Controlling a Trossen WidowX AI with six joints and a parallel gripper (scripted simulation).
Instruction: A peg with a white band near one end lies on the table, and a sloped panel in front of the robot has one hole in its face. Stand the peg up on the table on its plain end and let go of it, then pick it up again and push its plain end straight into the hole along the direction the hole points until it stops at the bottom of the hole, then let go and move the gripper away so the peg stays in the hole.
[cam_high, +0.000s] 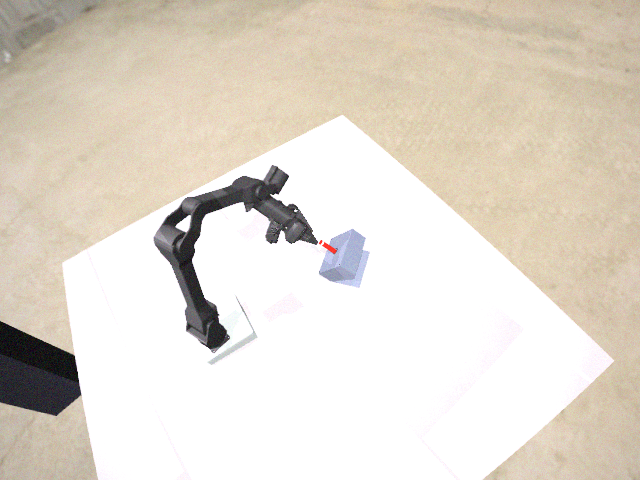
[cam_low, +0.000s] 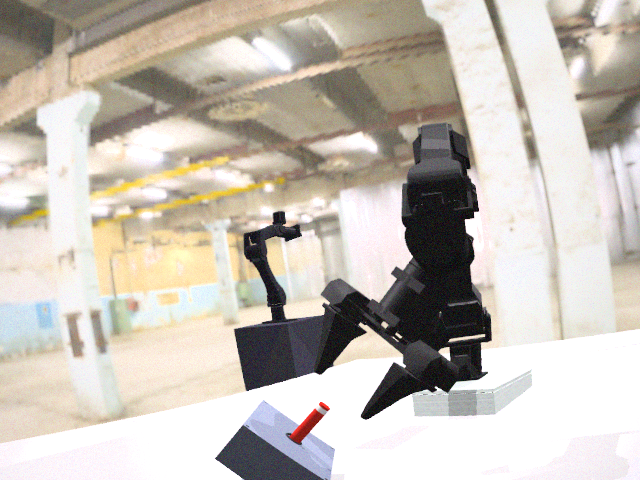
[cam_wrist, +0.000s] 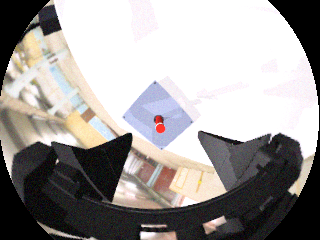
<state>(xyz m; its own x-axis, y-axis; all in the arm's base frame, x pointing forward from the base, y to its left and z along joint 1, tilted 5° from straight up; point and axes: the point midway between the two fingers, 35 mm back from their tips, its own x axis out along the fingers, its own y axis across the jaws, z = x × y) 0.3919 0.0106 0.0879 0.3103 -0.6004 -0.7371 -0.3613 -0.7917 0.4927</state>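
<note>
The red peg stands in the hole of the blue-grey sloped panel, square to its face. The peg's white-banded end points up and outward; its plain end is hidden inside the hole. How deep it sits cannot be seen. My gripper is wide open and empty. Its fingertips are back from the peg's banded end, one on either side of the peg's line, and touch neither the peg nor the panel.
The white table carries the panel and a pale base slab under the arm. A dark block stands beyond the table edge, with another dark arm on it.
</note>
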